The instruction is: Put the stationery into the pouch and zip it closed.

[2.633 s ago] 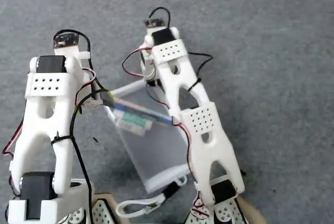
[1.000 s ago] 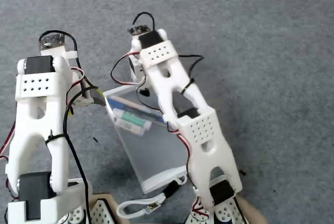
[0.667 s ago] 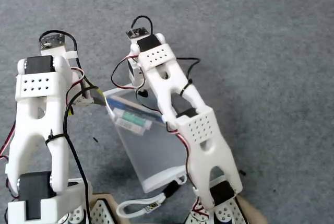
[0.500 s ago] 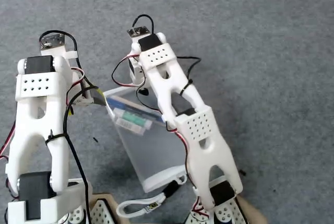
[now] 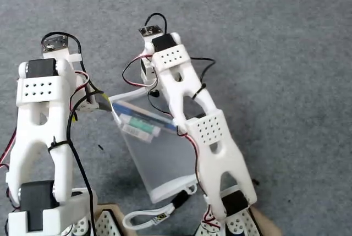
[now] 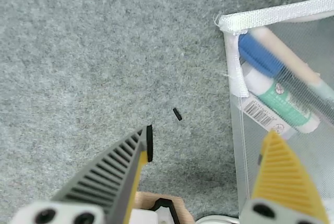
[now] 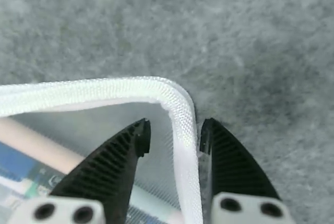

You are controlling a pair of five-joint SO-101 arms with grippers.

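Pouch [image 5: 165,162] lies flat on the grey table [image 5: 286,82] with several stationery items inside and both grippers at its far end.
Nearest the arm bases lies the pouch's white strap [image 5: 144,217]. Beyond it, a blue pen [image 6: 261,57] and a green-labelled glue stick [image 6: 282,104] sit inside, close to the white-trimmed far edge. The left gripper [image 6: 210,132] is spread wide, 1 finger over the pouch's side and 1 over bare table. The right gripper [image 7: 174,125] stands parted astride the trim at the far corner, not clamped.

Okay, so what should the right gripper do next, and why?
Probably close the right gripper on the white woven rim of the translucent mesh pouch: its open jaws straddle that rim at the corner, and the blue pen and green-labelled glue stick already lie inside.
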